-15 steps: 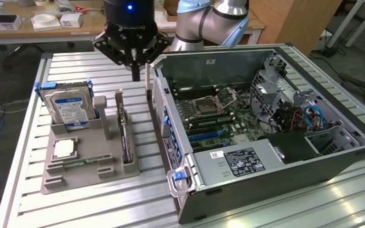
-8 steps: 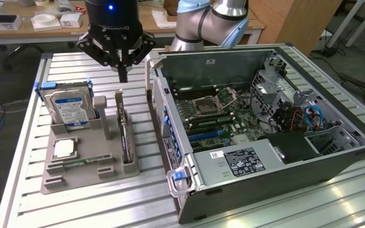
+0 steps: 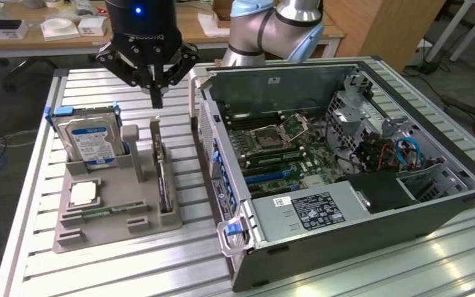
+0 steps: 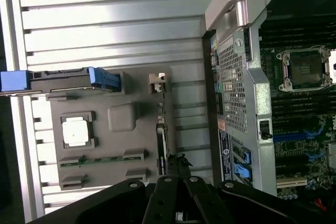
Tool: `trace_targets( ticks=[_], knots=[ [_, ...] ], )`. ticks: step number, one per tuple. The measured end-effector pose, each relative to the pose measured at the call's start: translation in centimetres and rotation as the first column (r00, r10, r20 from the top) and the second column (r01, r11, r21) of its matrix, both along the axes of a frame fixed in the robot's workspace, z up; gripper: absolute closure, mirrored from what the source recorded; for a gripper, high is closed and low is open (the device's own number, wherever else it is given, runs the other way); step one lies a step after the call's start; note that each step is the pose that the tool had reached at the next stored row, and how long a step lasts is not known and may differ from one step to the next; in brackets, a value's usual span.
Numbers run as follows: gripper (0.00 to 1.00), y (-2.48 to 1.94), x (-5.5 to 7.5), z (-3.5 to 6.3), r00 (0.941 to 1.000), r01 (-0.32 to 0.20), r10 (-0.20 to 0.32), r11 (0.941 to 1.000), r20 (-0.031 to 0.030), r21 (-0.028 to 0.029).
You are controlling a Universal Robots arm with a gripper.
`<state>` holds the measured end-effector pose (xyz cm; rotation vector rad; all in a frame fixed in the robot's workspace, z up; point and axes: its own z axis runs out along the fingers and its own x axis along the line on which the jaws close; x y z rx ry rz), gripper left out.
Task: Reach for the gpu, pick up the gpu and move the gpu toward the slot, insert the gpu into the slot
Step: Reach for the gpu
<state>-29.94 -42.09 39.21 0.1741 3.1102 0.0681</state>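
While gripper (image 3: 156, 99) marked ROBOTIQ hovers above gpu (image 3: 164, 185), jaws pinched together, empty, blue-labelled hard drive (image 3: 93, 139) nearby

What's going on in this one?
A robot arm's gripper hangs above the gpu, which stands on edge in a grey holder on the slatted table, beside the open computer case. The gripper holds nothing, and the gpu is not yet picked up.

Gpu (image 3: 165, 189) between hard drive (image 3: 93, 139), case wall (image 3: 213, 145); open above.
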Motion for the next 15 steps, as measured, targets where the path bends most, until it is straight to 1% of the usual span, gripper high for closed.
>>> trace_targets(
  ticks=[15],
  knots=[
    [0.90,0.00,-0.07,0.00,1.0000,0.003,-0.003,1.0000,0.0000,0.0000]
  ],
)
